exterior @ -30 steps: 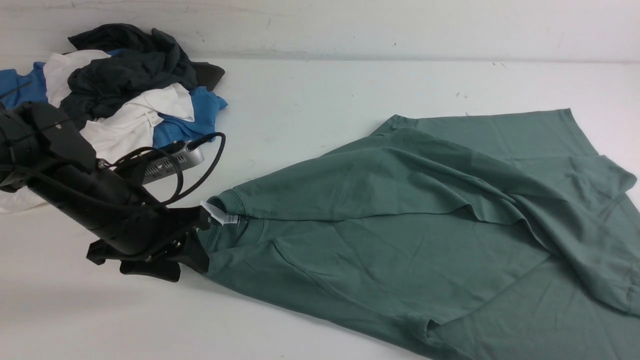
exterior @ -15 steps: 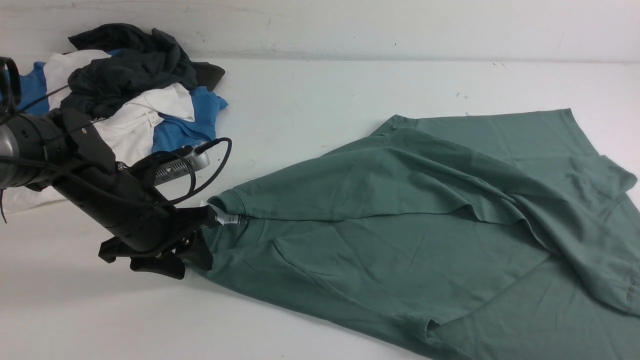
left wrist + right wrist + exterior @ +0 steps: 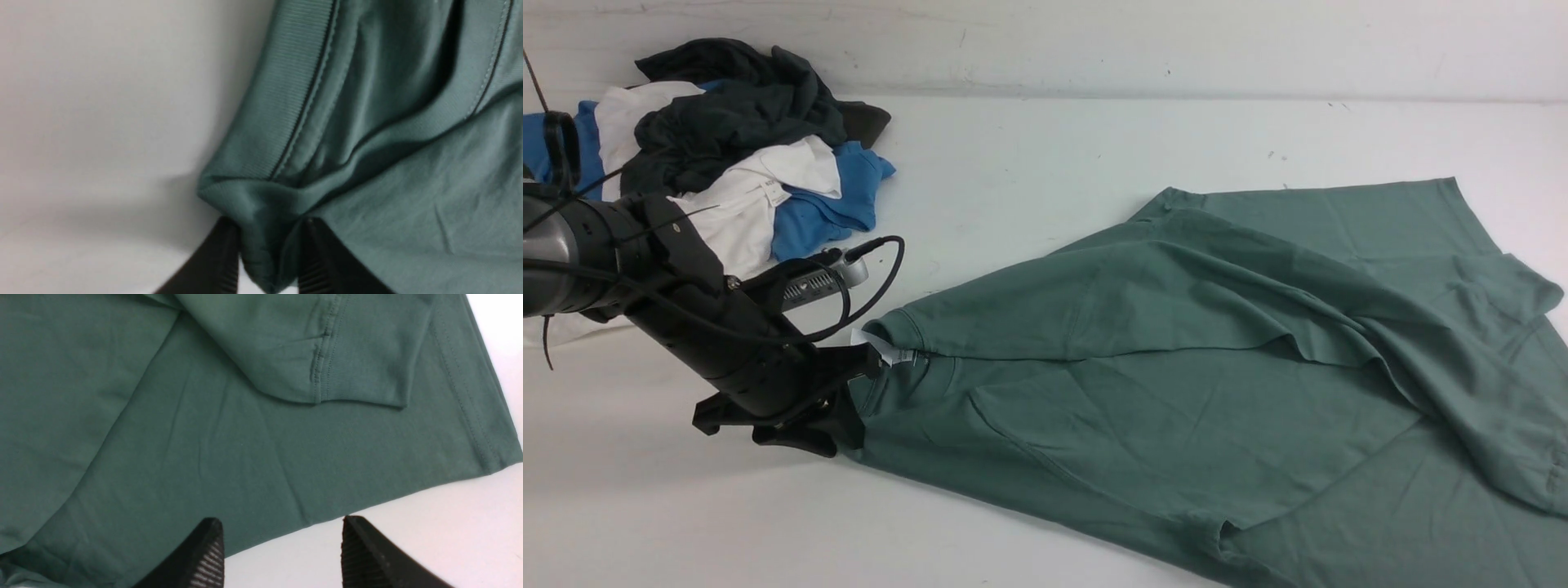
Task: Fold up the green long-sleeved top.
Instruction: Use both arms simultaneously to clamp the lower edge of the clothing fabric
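My left gripper (image 3: 267, 249) pinches the green long-sleeved top (image 3: 1176, 367) at its ribbed collar (image 3: 286, 102), probably to pull it flat; my right gripper (image 3: 282, 539) hovers spread near the hem (image 3: 474, 416).

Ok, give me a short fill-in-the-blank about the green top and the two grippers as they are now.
The left gripper is shut on the green top at its ribbed ____.
The right gripper holds nothing; its jaws are ____.
The pile of other clothes lies at the table's far ____ side.
Missing words: collar; open; left.
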